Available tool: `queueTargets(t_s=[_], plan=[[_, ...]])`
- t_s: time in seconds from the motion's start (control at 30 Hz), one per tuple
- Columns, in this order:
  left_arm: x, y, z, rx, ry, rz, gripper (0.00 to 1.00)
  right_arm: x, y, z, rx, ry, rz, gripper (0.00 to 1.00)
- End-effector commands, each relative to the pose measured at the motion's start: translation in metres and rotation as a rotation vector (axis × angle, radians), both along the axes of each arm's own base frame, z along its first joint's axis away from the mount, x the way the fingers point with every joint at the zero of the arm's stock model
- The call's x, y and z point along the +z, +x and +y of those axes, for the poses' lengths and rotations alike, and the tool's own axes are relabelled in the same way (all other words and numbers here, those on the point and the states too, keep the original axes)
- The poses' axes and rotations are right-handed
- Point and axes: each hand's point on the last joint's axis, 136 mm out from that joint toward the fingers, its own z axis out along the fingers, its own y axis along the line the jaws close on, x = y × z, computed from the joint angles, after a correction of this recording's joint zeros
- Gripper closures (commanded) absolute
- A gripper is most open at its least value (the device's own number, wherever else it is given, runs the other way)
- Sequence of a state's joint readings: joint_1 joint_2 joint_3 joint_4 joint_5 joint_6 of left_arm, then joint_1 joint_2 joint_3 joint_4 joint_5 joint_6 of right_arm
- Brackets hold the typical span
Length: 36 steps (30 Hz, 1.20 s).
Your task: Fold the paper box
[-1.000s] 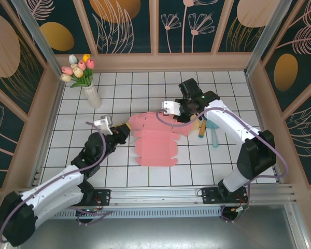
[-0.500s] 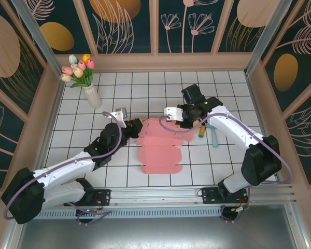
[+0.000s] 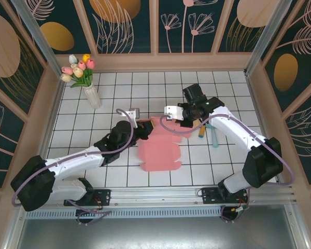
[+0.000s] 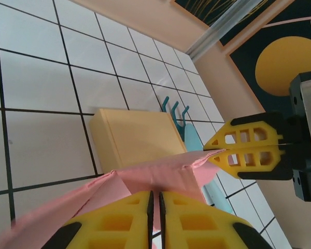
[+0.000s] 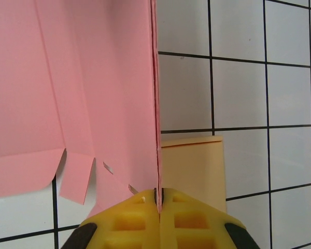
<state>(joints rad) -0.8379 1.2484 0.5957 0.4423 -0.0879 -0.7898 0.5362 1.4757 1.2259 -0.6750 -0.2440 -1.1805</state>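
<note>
Thin, smooth pink die-cut paper box sheet (image 3: 158, 150) lying mid-table on the white gridded tile table (image 3: 114, 88).
The left gripper (image 4: 155, 197) holds nothing and the right gripper (image 5: 158, 194) pinches its creased edge, yellow latticed jaws nearly together.

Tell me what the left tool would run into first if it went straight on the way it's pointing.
The pink paper box just ahead of the left tool comes first. Past that sheet, the tan block lies roughly in line, though depth is unclear; the right tool sits aside.
</note>
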Motion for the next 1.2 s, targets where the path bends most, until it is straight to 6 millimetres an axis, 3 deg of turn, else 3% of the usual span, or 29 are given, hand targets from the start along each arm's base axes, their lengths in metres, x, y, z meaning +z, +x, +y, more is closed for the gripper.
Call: queueTargets(t_s=[0.0, 0.17, 0.3, 0.4, 0.47, 0.67, 0.87, 0.9, 1.17], plan=[[0.026, 0.007, 0.002, 0.029, 0.001, -0.067, 0.84, 0.008, -0.011, 0.009, 0.055, 0.045, -0.030, 1.00], [0.024, 0.002, 0.044, 0.146, 0.111, -0.130, 0.81, 0.004, -0.009, 0.008, 0.062, 0.007, -0.097, 1.00], [0.012, -0.007, 0.091, 0.282, 0.186, -0.166, 0.76, 0.007, -0.004, 0.008, 0.035, -0.018, -0.144, 1.00], [-0.004, -0.014, 0.114, 0.336, 0.239, -0.165, 0.73, 0.007, -0.002, 0.002, 0.014, -0.036, -0.176, 1.00], [-0.020, -0.020, 0.112, 0.295, 0.254, -0.146, 0.72, 0.009, -0.001, 0.000, -0.001, -0.034, -0.195, 1.00], [-0.047, -0.041, 0.074, 0.036, 0.240, -0.145, 0.75, 0.013, 0.003, -0.004, -0.043, -0.009, -0.165, 1.00], [-0.044, -0.047, 0.056, -0.061, 0.217, -0.153, 0.77, 0.007, 0.007, -0.010, -0.064, 0.007, -0.148, 1.00], [-0.044, -0.047, 0.056, -0.060, 0.212, -0.155, 0.77, 0.009, 0.013, -0.018, -0.094, 0.013, -0.145, 1.00], [-0.057, -0.035, 0.054, -0.024, 0.269, -0.156, 0.74, 0.000, 0.010, -0.019, -0.090, 0.003, -0.120, 1.00]])
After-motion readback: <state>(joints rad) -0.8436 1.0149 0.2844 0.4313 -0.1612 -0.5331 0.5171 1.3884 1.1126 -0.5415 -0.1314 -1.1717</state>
